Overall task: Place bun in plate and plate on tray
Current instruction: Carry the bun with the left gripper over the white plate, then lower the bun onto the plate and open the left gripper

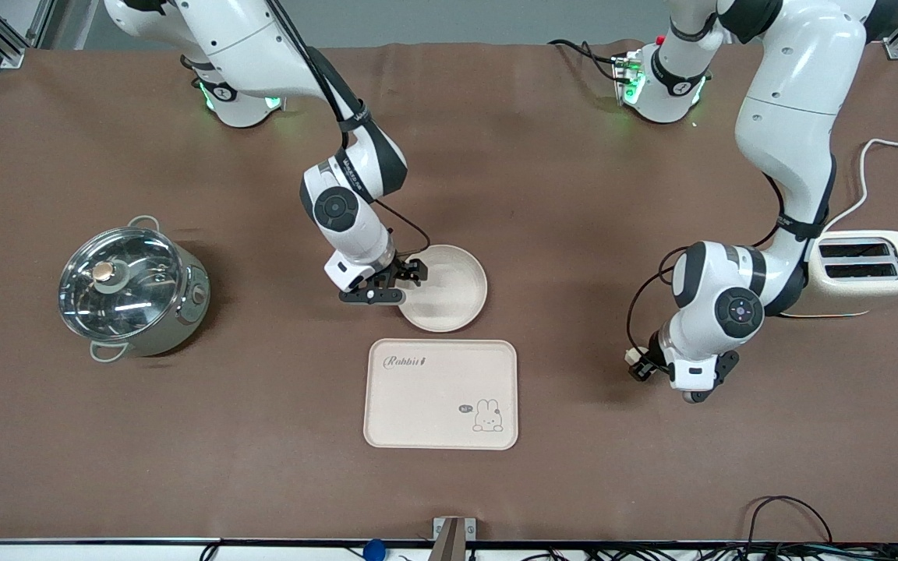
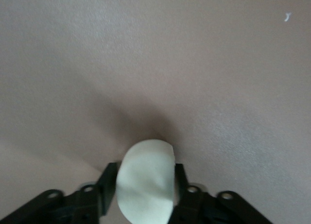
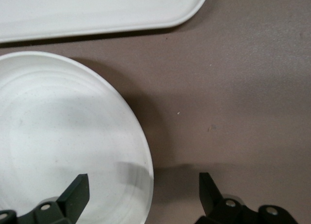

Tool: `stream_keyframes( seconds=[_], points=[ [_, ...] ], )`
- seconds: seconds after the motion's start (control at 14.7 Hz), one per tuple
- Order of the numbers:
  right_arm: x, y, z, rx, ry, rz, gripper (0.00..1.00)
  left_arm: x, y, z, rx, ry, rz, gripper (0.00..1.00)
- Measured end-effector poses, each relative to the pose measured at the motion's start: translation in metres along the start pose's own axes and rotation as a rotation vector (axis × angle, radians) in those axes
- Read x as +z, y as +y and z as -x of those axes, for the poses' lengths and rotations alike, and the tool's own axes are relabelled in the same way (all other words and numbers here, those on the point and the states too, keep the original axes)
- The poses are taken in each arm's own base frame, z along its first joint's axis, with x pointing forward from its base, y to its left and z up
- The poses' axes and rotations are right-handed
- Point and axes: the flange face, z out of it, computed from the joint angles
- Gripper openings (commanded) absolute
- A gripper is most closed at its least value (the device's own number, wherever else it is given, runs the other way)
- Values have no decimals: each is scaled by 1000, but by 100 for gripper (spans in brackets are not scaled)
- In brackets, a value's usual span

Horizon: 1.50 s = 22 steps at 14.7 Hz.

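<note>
Near the middle of the brown counter (image 1: 574,234) sits the plate (image 1: 449,292), round and plain, resting flat just beside the tray (image 1: 441,393), which lies nearer the front camera with its rabbit drawing and lettering facing up. A narrow strip of counter shows between the two, so they are apart. The right hand (image 1: 401,282) is down at the plate's rim on the side toward the right arm's end of the counter. Its fingers (image 3: 75,195) are spread wide, one over the inside of the dish and the other over bare counter, with the rim between them; neither is clearly pressing on it.

Toward the left arm's end of the counter, the left hand (image 1: 671,378) hangs low over bare cloth. It is closed on the bun (image 2: 146,180), the pale lump pinched between its dark fingers (image 2: 104,190) in the wrist view.

A lidded steel pot (image 1: 131,287) stands toward the right arm's end, and a cream toaster (image 1: 870,269) stands just beside the left arm.
</note>
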Motion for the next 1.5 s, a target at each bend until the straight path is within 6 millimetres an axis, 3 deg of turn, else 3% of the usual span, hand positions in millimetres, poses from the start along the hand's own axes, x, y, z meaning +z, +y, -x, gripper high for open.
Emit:
stream_keyframes(
  seconds=[0.14, 0.27, 0.48, 0.61, 0.75, 0.95, 1.16, 1.36, 1.43, 1.5],
  points=[
    [-1, 0, -1, 8, 2, -2, 87, 0, 10, 14, -27, -7, -3, 46],
    [-1, 1, -3, 29, 4, -2, 74, -2, 30, 47, -74, -19, -20, 46],
    [-2, 1, -3, 43, 6, -3, 56, -16, 76, 129, -126, -25, -37, 47],
    [-2, 1, -4, 46, 6, -3, 51, -26, 102, 189, -145, -23, -33, 47],
    [-2, 2, -4, 48, 6, -2, 44, -33, 122, 243, -166, -22, -20, 47],
    [-2, 3, -5, 50, 7, -2, 37, -34, 138, 304, -183, -25, -12, 47],
    [-2, 4, -5, 50, 7, -1, 35, -14, 139, 346, -188, -57, -35, 52],
    [-2, 4, -5, 50, 7, -1, 31, 7, 139, 357, -188, -72, -39, 58],
    [-1, 4, -5, 50, 7, 0, 28, 16, 138, 357, -190, -74, -41, 65],
    [-1, 4, -5, 50, 6, 0, 22, 22, 138, 358, -191, -76, -37, 78]
  ],
)
